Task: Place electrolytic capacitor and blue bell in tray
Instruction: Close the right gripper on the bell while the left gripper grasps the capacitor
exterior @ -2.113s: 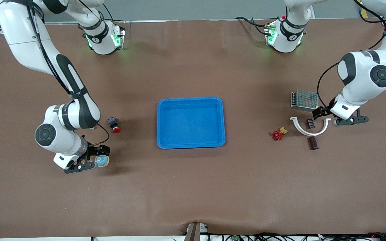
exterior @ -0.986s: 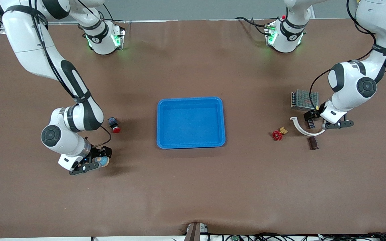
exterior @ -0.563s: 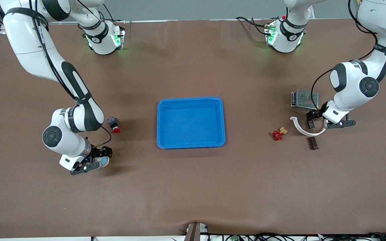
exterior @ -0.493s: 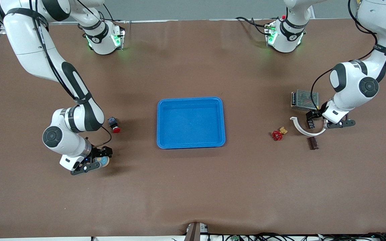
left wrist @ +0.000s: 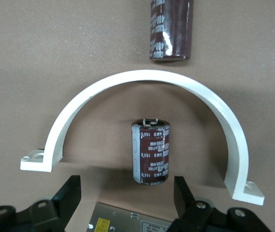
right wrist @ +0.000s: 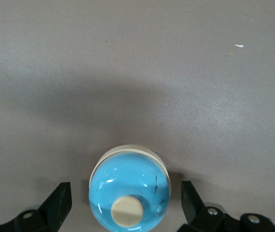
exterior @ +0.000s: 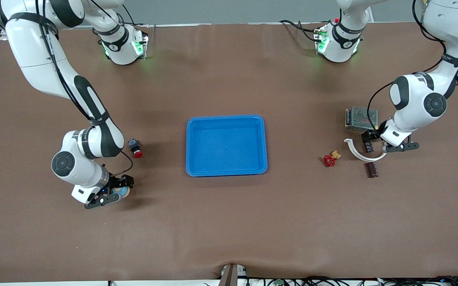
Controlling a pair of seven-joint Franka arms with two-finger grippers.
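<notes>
The blue tray [exterior: 227, 119] sits mid-table. An electrolytic capacitor [left wrist: 151, 152] [exterior: 369, 147], dark brown, lies inside a white plastic arch [left wrist: 147, 79] [exterior: 356, 153] toward the left arm's end. My left gripper [left wrist: 126, 195] [exterior: 376, 143] is low over it and open, and the capacitor's end sits between the fingertips with a gap on each side. The blue bell [right wrist: 130, 191] [exterior: 124, 192], with a cream button, rests toward the right arm's end. My right gripper [right wrist: 125, 200] [exterior: 113, 191] straddles it, open, its fingers [right wrist: 60, 200] apart from the dome.
A second brown capacitor [exterior: 371, 169] [left wrist: 171, 29] lies nearer the front camera than the arch. A metal power supply [exterior: 361, 118] sits just farther. A red valve handle [exterior: 328, 160] and brass fitting [exterior: 336, 154] lie between arch and tray. A red push button [exterior: 135, 147] sits near the right arm.
My left gripper's fingers have narrowed a little around the capacitor's end. The right gripper has settled slightly lower around the bell. Nothing has been lifted.
</notes>
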